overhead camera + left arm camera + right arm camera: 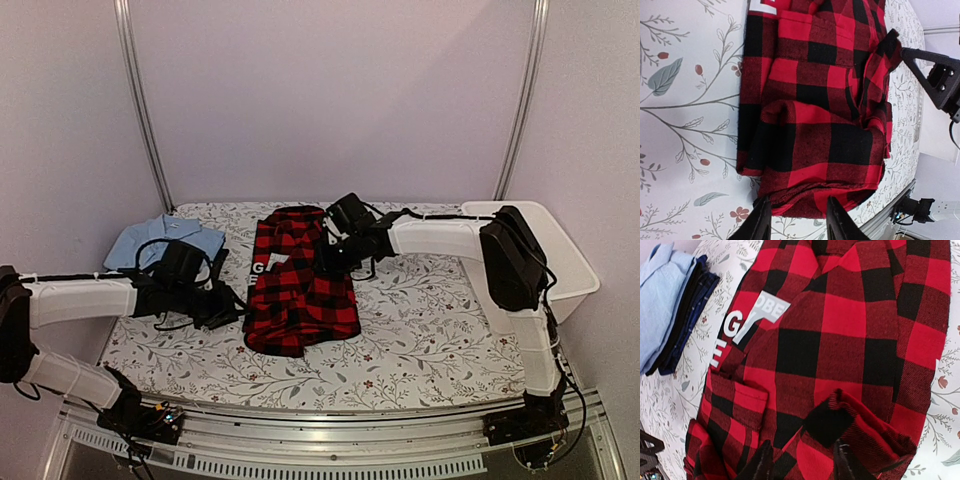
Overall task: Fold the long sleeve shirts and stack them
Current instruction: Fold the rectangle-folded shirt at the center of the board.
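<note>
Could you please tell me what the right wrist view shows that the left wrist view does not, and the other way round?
Only the right wrist view: the light blue shirt stacked on the dark navy garment, beside the flannel shirt. Only the left wrist view: one black finger of the right gripper at the flannel's edge. Both: the flannel lying on the floral cloth, some of its white lettering, and the camera's own fingertips at the bottom edge.

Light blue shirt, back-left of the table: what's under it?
A folded dark navy garment lies under the light blue collared shirt, only its edge showing. The rest is covered; anything further beneath cannot be seen.
</note>
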